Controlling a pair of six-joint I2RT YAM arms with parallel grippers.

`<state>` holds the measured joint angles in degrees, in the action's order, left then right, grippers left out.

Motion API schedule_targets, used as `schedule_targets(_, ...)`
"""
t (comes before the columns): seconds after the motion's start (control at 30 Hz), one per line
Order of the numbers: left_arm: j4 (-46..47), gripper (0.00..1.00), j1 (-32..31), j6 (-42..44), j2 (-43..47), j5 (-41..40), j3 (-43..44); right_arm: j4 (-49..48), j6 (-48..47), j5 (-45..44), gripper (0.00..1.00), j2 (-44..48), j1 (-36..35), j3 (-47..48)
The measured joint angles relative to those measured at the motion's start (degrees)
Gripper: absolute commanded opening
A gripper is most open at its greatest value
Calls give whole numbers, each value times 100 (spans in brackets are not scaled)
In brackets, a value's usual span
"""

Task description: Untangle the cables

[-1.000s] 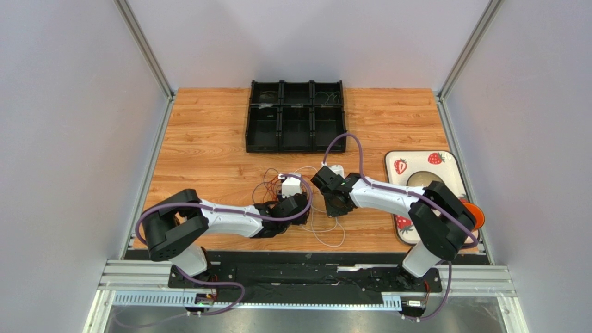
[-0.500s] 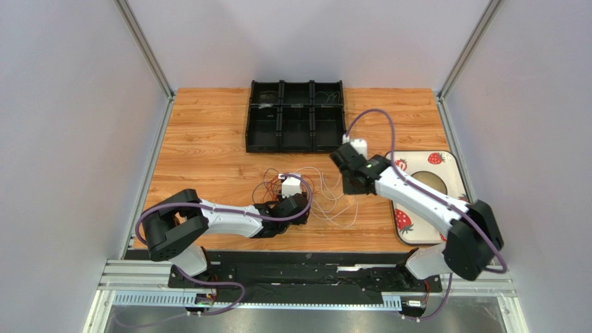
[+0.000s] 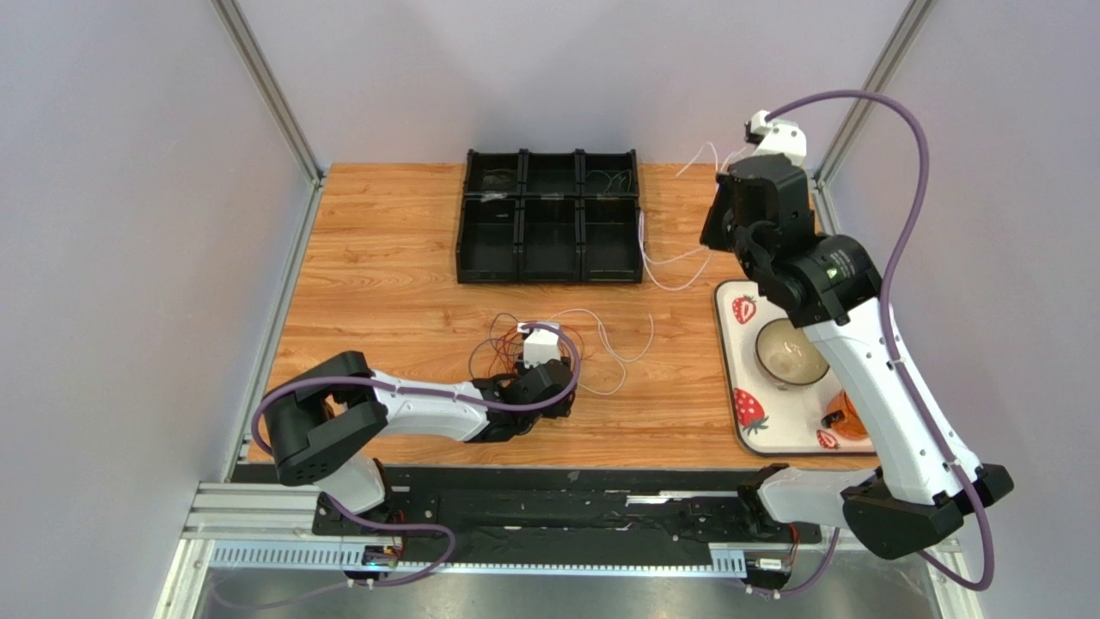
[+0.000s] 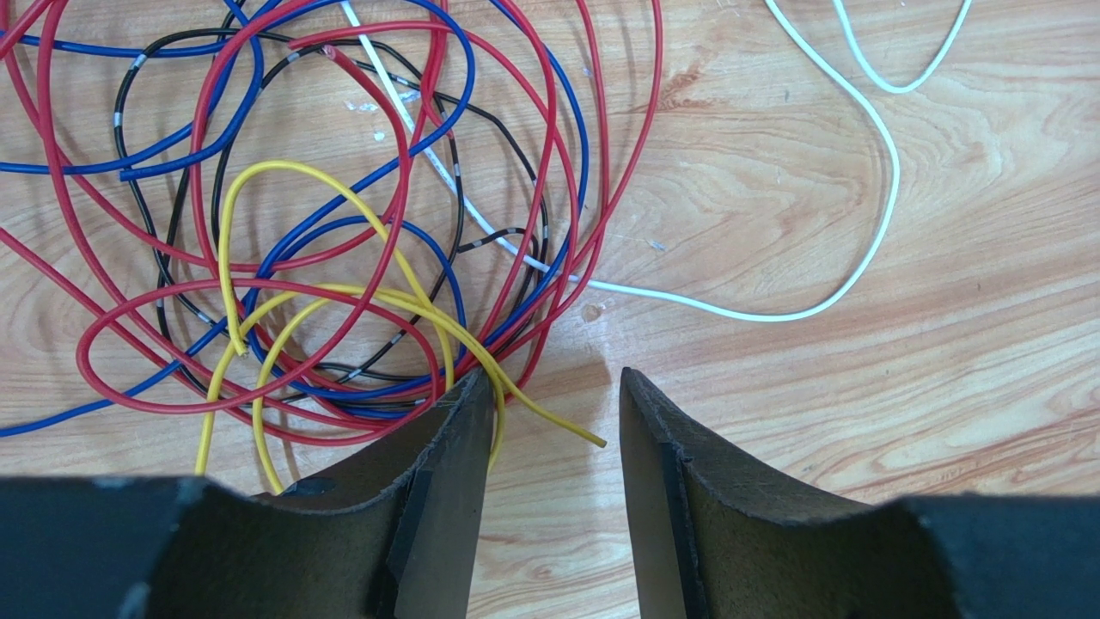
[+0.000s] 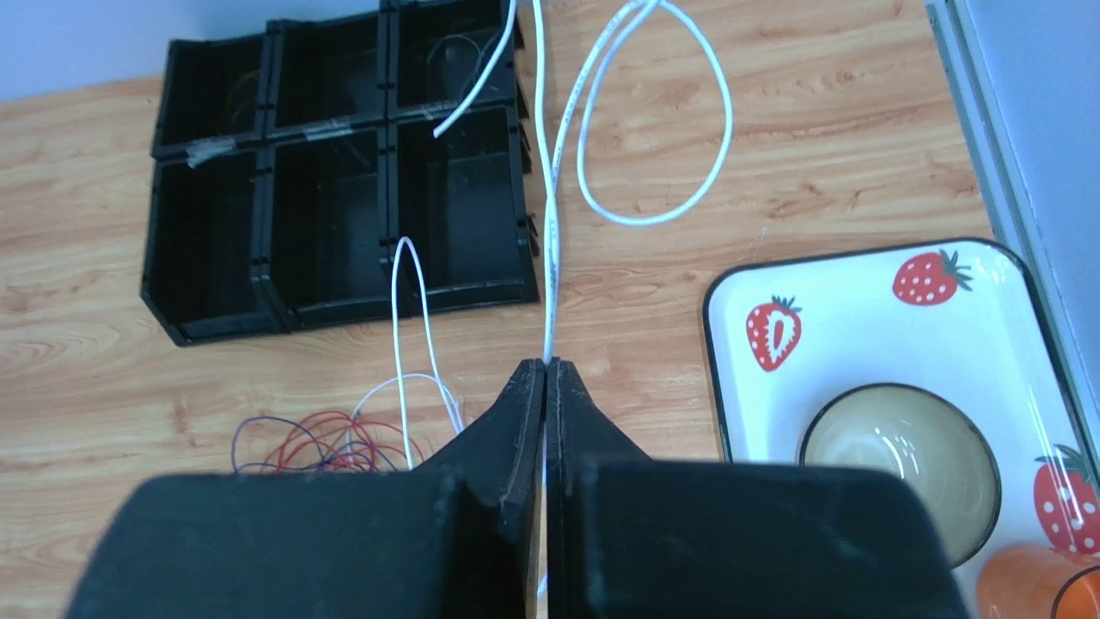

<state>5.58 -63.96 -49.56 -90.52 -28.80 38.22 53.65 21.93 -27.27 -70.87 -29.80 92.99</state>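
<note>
Cables (image 4: 387, 299) partly hidden under left gripper (image 4: 553, 387) finger

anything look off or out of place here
Only the cables. The right gripper, shut on the white cable, holds it up so loops dangle near the tray. Another white cable runs through the red, blue and yellow tangle at the open left gripper.

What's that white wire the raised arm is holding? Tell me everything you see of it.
The white cable is thin, smooth, plastic-coated by its look. The right gripper pinches it in shut fingers, lifted above the table. It hangs in slack loops, clear of the wood and the tangle of coloured wires.
</note>
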Motion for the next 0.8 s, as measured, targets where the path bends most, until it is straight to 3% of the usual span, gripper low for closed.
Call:
schedule_targets(0.23,2,50,0,0,0,0,0,-151,-271,-26,0,-643,37,949)
schedule_targets(0.4,26,77,33,120,280,118,-214,-302,-385,33,0,-1246,160,979)
schedule_targets(0.6,-142,92,72,527,1517,275,-461,-542,-579,59,0,-1930,264,1130)
schedule_targets(0.8,-223,97,400,767,3182,372,-643,-697,-721,-22,0,-2531,299,1746)
